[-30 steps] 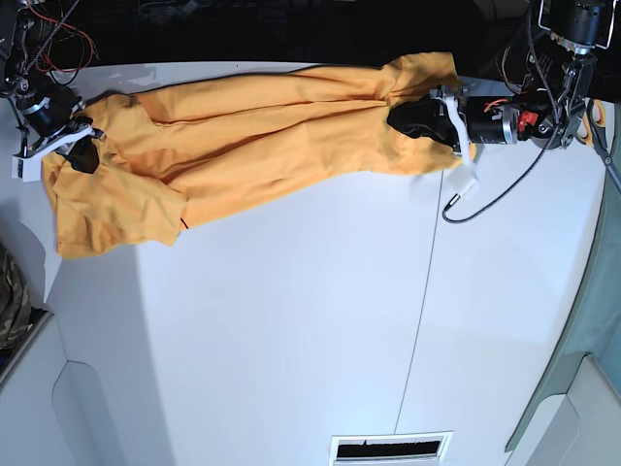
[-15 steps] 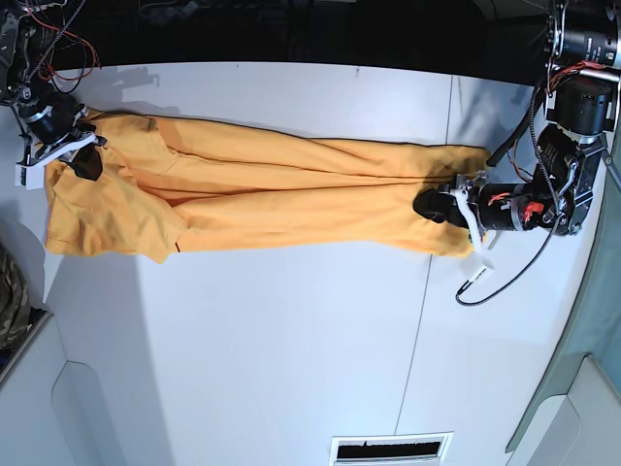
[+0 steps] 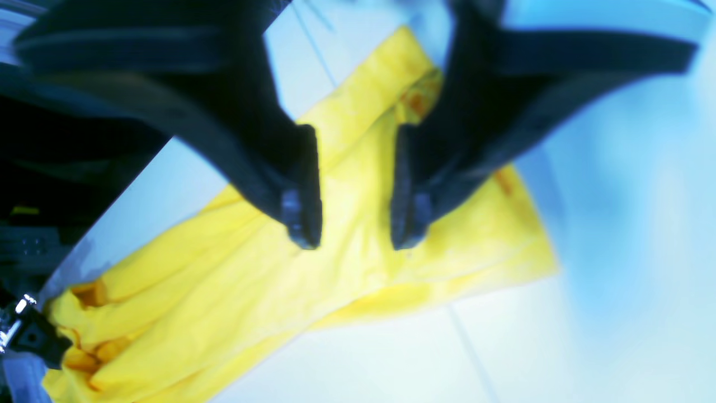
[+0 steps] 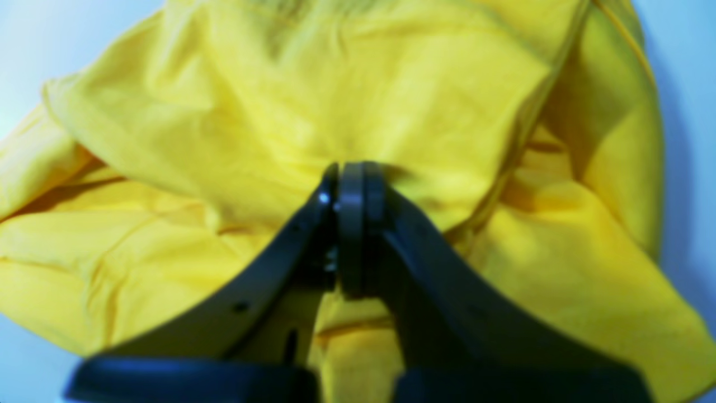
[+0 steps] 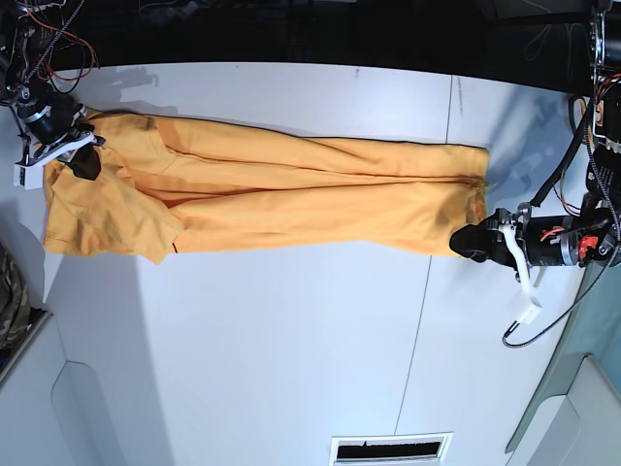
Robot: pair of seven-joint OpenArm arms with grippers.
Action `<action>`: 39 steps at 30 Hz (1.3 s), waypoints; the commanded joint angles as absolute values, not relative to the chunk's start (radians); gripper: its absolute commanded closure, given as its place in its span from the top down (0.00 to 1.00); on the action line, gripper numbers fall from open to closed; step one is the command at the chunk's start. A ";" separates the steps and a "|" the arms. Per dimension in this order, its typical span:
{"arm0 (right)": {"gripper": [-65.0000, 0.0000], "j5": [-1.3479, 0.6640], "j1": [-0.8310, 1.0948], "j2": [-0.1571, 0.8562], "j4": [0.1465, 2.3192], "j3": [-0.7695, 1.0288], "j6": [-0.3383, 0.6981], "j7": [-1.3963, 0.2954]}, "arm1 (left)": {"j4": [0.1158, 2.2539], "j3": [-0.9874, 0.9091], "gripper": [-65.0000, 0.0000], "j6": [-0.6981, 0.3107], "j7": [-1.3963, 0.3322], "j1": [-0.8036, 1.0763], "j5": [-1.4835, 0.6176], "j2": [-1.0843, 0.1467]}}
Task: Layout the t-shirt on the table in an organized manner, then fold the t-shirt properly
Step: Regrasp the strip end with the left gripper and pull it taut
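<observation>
The orange-yellow t-shirt (image 5: 291,194) lies stretched in a long creased band across the far part of the white table (image 5: 291,340). My right gripper (image 5: 82,158) is at the shirt's left end, shut on a bunched fold of the cloth (image 4: 349,179). My left gripper (image 5: 466,243) hovers at the shirt's right edge and is open. In the left wrist view the gripper (image 3: 353,235) has nothing between its dark fingertips (image 3: 302,224); the shirt (image 3: 251,291) lies flat below them.
A thin dark seam (image 5: 417,320) runs down the table's right part. Camouflage fabric (image 5: 10,301) sits off the left edge. A slotted vent (image 5: 388,449) is at the front edge. A cable (image 5: 529,325) hangs from the left arm.
The left gripper pulled the shirt's right end rightward and toward the front, stretching it out, then opened and let go. The right gripper has kept its hold at the left end.
</observation>
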State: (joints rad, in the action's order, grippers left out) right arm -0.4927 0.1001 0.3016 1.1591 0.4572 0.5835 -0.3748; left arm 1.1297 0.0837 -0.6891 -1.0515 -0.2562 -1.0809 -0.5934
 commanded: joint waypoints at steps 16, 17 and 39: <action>0.00 -0.487 0.097 0.318 1.168 0.463 0.579 -0.379 | 0.942 0.015 0.70 -0.698 -0.938 -0.243 -0.893 -0.590; 0.00 -0.487 0.097 0.318 1.168 0.463 0.579 -0.381 | 0.934 0.015 0.70 -0.698 -0.937 -0.243 -0.893 -0.588; 0.00 -0.490 0.097 0.318 1.168 0.463 0.579 -0.385 | 0.923 0.019 0.00 -0.698 -0.958 -0.177 -0.848 -0.491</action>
State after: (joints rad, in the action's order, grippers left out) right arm -0.4931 0.1001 0.3016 1.1591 0.4572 0.5827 -0.3824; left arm 0.9176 0.0193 -0.7082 -0.9268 -0.1722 -0.8864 -0.4725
